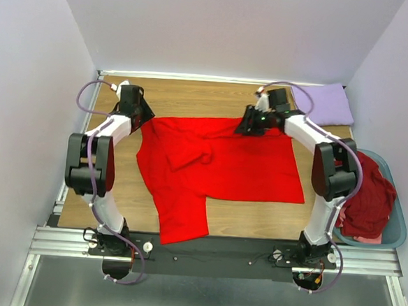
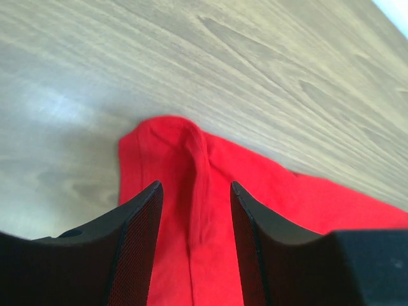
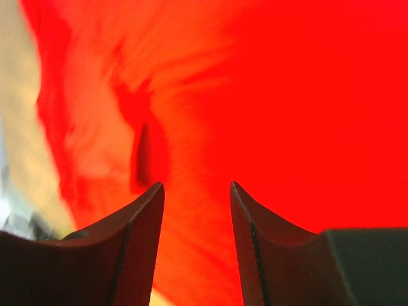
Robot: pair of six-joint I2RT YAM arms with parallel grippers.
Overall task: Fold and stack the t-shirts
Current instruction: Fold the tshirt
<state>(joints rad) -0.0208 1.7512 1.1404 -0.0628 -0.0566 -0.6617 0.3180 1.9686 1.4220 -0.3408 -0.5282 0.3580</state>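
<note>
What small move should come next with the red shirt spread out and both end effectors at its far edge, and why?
Probably lift both arms clear. The left end effector and right end effector stand open over the far edge of the red t-shirt, which lies spread on the table with nothing gripped; rising lets them pick fresh fold points.

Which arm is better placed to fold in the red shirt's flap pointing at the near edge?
Probably left. The flap lies at the near left of the red shirt, on the side of the left gripper. Both have open jaws, but the right gripper would have to cross the shirt.
</note>
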